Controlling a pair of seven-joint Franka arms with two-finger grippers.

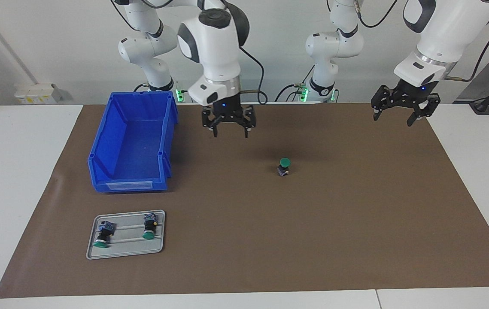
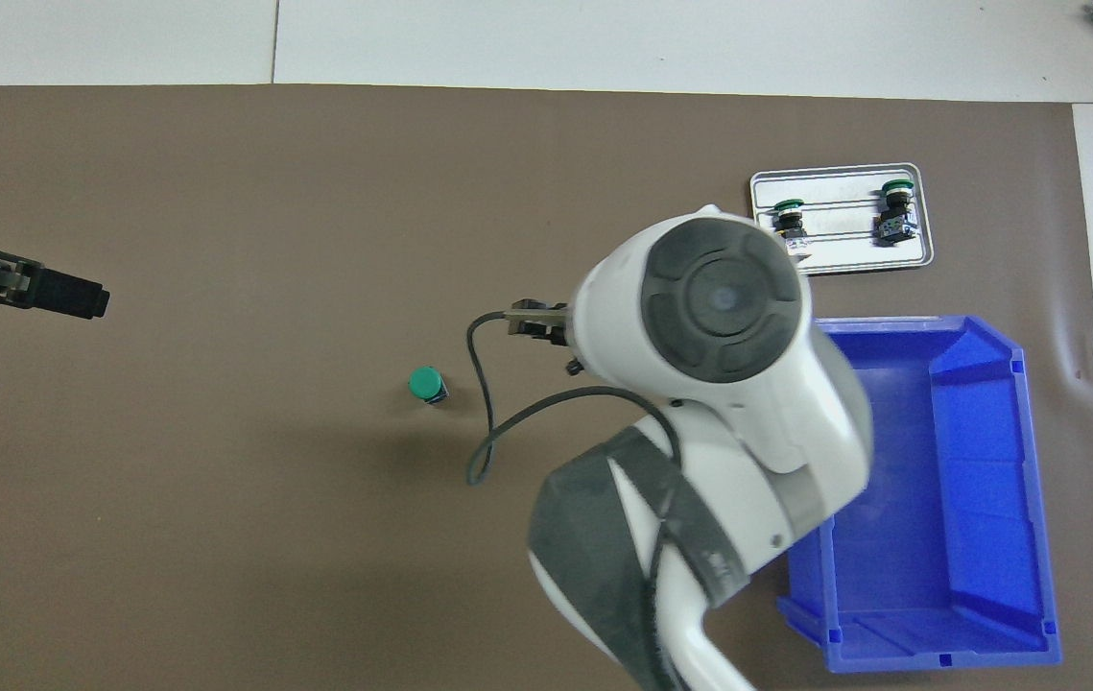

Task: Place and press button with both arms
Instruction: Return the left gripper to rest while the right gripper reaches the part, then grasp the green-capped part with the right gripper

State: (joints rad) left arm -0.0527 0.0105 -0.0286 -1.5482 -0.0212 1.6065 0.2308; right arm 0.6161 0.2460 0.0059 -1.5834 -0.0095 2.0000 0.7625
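Now both claws hang released and empty: the right gripper [image 1: 229,127] over the mat beside the bin [image 1: 132,143], the left gripper [image 1: 404,112] at its own end. Between them the button [image 1: 284,167] stands upright, placed; pressing remains.

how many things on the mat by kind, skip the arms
green-capped buttons: 3, one upright on the mat, two lying on the tray
grey tray: 1
blue bin: 1
total: 5
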